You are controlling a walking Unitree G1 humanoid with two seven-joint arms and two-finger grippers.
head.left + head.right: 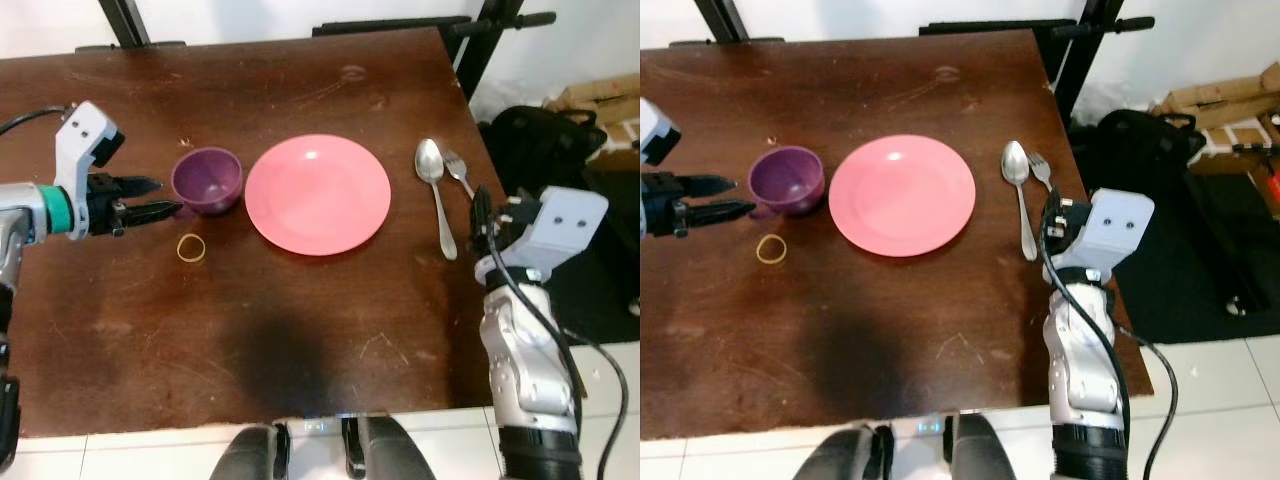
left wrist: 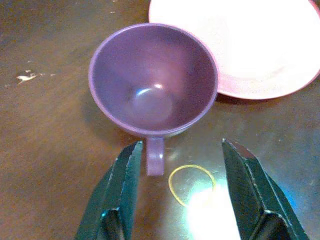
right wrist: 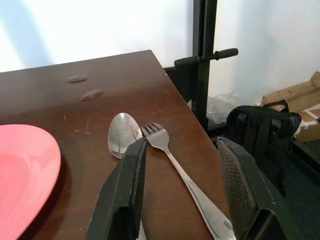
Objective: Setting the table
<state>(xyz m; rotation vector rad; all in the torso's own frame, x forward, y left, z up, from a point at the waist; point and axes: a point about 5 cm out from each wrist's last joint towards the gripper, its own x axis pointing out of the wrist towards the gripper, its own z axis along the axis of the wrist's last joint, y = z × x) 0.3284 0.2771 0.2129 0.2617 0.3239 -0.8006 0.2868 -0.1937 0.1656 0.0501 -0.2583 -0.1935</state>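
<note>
A purple cup point(image 1: 207, 180) stands upright on the dark wooden table point(image 1: 300, 330), just left of a pink plate point(image 1: 318, 193). My left gripper point(image 1: 165, 197) is open at the cup's left side, its fingers point(image 2: 120, 192) pointing at the cup point(image 2: 152, 82) and spread on either side of its small handle. A spoon point(image 1: 434, 185) and a fork point(image 1: 459, 171) lie side by side right of the plate. My right gripper point(image 3: 182, 192) is open near the table's right edge, low over the handles of the fork point(image 3: 172, 160) and spoon point(image 3: 120, 137).
A yellow rubber band point(image 1: 191, 247) lies on the table in front of the cup. Black bags point(image 1: 1140, 140) and cardboard boxes point(image 1: 1230, 95) sit on the floor beyond the table's right edge. A black stand point(image 1: 490, 40) rises behind the far right corner.
</note>
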